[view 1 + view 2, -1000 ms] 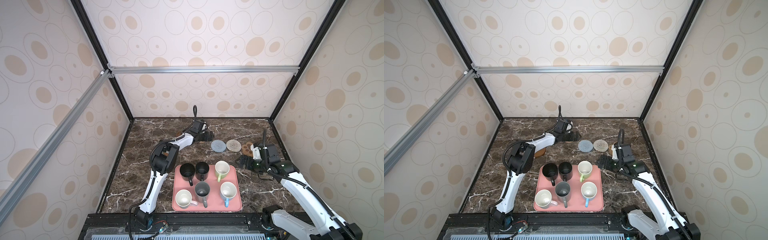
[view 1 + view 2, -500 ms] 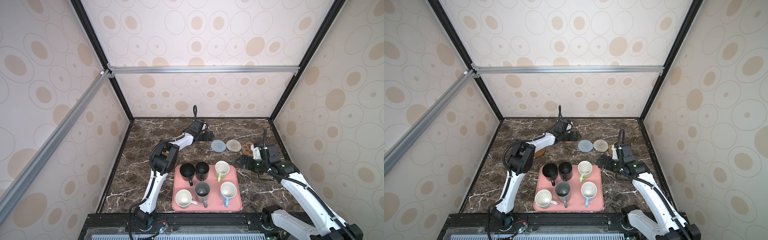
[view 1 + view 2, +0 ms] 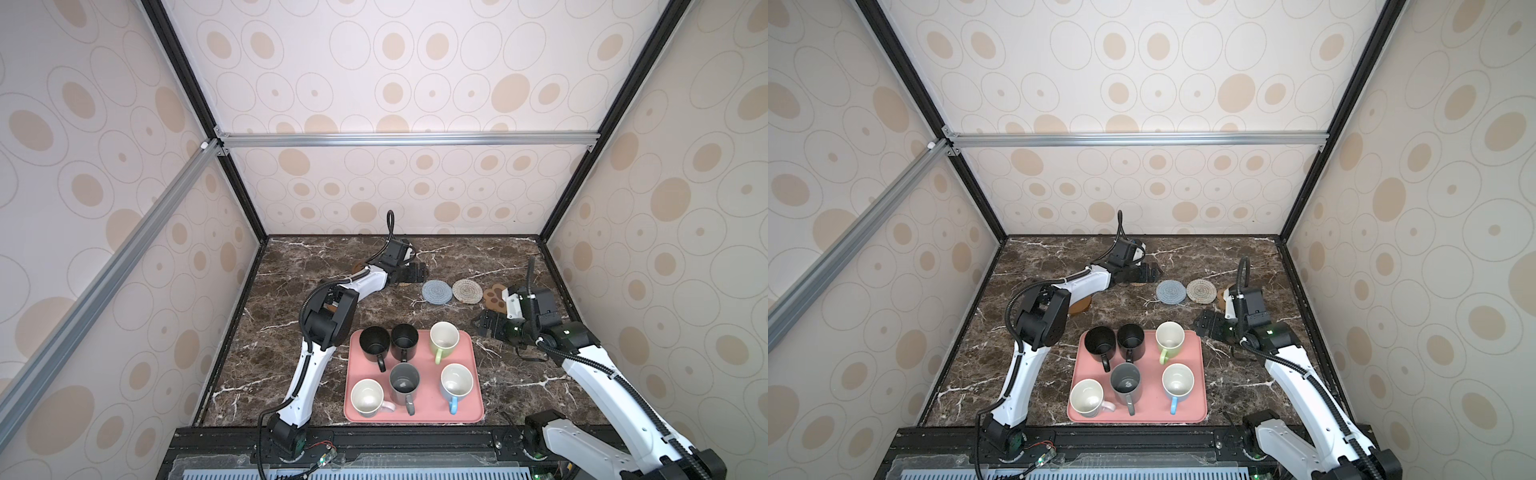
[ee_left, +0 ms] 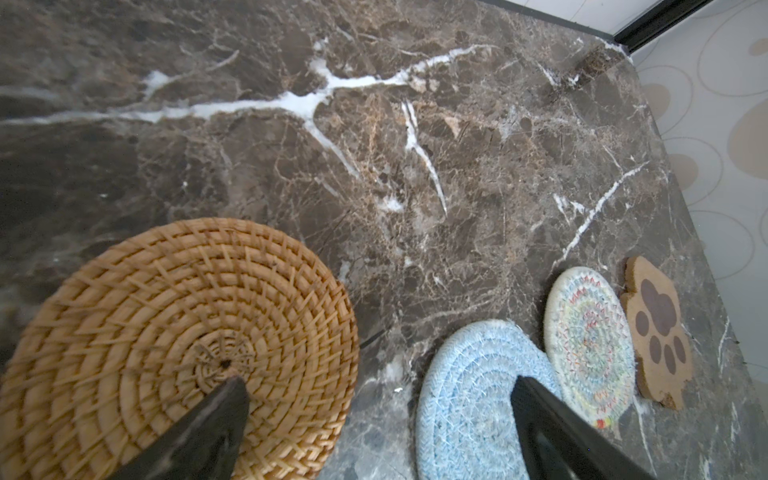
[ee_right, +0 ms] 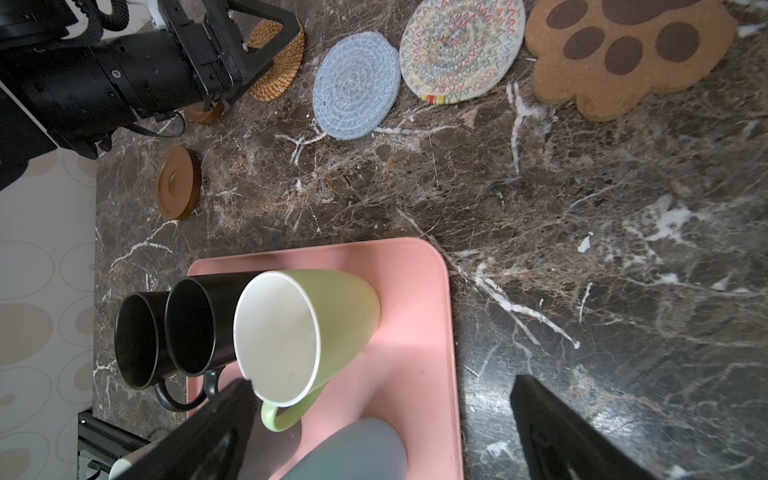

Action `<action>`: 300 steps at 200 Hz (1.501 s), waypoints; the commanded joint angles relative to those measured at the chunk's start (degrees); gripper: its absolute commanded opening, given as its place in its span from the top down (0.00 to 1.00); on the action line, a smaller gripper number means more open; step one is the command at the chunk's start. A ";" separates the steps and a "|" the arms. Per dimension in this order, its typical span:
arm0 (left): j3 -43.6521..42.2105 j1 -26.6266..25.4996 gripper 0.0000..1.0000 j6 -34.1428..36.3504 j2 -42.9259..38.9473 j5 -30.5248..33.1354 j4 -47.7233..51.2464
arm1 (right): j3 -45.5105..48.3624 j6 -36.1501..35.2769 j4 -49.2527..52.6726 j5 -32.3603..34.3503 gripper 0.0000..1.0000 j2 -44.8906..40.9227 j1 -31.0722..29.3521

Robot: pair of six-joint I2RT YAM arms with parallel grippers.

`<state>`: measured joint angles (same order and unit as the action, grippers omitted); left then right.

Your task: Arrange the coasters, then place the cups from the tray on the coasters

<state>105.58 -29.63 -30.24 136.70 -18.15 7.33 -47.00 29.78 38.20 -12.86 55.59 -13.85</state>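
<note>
The pink tray [image 3: 473,374] holds several cups: two black [image 3: 374,340], a light green one [image 3: 444,337], a grey one [image 3: 404,384], a light blue one [image 3: 456,380] and a white one [image 3: 366,397]. Behind it lie the blue-grey coaster [image 3: 436,292], the whitish woven coaster [image 3: 467,291] and the paw coaster [image 3: 494,296]. My left gripper [image 4: 380,386] stands open above the rattan coaster [image 4: 178,332] and the blue-grey one, holding nothing. My right gripper [image 5: 382,386] is open over the tray's far right corner, beside the green cup [image 5: 307,328].
Two brown wooden discs [image 5: 178,183] [image 5: 203,113] lie left of the rattan coaster, the farther one partly under the left arm. The left arm [image 3: 328,320] stretches along the tray's left side. Patterned walls [image 3: 623,291] close in the marble table.
</note>
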 commanded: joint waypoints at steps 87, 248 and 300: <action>0.02 -1.43 0.00 -0.64 -0.04 -1.65 6.72 | 0.35 0.90 0.88 0.82 0.00 -1.01 -0.53; 10.02 -1.24 0.00 0.79 1.35 0.91 12.10 | 0.53 0.39 1.00 1.17 0.00 -1.20 -0.48; 10.90 -1.14 0.00 1.24 -1.99 3.92 13.93 | 0.45 0.10 1.18 1.44 0.00 -1.38 -0.50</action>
<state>114.89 -30.81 -30.02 136.81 -16.58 18.98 -47.00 30.20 38.26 -11.97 54.98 -13.85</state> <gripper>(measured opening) 0.999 0.997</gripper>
